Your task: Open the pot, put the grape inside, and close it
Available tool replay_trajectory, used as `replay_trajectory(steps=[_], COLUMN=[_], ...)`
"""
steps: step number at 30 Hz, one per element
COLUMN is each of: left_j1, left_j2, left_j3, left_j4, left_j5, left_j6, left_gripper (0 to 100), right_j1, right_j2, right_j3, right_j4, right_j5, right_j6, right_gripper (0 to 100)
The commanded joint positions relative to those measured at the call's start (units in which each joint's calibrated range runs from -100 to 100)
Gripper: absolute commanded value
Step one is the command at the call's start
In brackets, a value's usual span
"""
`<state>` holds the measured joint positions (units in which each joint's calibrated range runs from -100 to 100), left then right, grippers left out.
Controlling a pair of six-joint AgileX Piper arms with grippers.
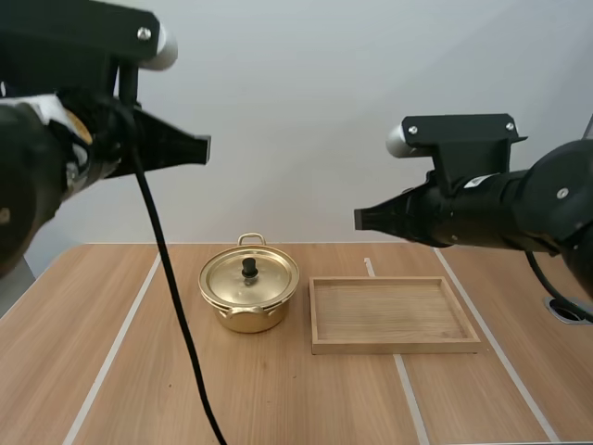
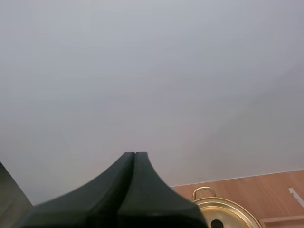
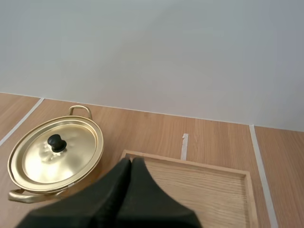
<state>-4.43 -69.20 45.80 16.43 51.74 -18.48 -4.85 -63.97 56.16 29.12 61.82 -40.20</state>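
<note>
From above, the lidded pot (image 1: 248,295) stands just left of the wooden tray (image 1: 394,345), its handles lined near-to-far. The left wrist view shows the left gripper (image 2: 135,154) closed, empty (one dark wedge); the right wrist view shows the right gripper (image 3: 131,160) likewise.

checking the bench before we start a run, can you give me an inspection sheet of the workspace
surface: wooden table with pale tape lines running across it
job's things: gold pot standing upright, lid on, its black knob untouched
clutter: wooden tray beside the pot, apart from it
grippers: left gripper shut on nothing, raised above the table; right gripper shut on nothing, also raised
cables: nothing seen apart from the robot's own
surroundings: plain pale wall behind the table
</note>
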Motion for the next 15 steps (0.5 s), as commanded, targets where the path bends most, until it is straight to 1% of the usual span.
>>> replay_trajectory(steps=[1,6,10,15], left_j1=[-0.24,-0.24,-0.24,0.57], left_j2=[-5.92,-14.17,-19.87,-24.12], left_j3=[6.77,14.06,20.72,27.54], left_j4=[2.19,4.34,6.95,7.84], left_j5=[-2.68,-2.68,-2.46,-3.67], left_j6=[-2.28,-2.37,-4.52,-4.52], left_gripper=[0,0,0,0], right_j1=[-0.20,-0.20,-0.20,-0.20], right_j2=[-2.72,-6.20,-8.01,-9.61], right_j3=[3.56,8.81,11.17,13.03], right_j4=[0.62,0.62,0.62,0.62], right_j5=[-1.26,-3.74,-3.74,-3.95], right_j6=[-2.45,-3.46,-4.59,-6.05], right_gripper=[0,0,0,0])
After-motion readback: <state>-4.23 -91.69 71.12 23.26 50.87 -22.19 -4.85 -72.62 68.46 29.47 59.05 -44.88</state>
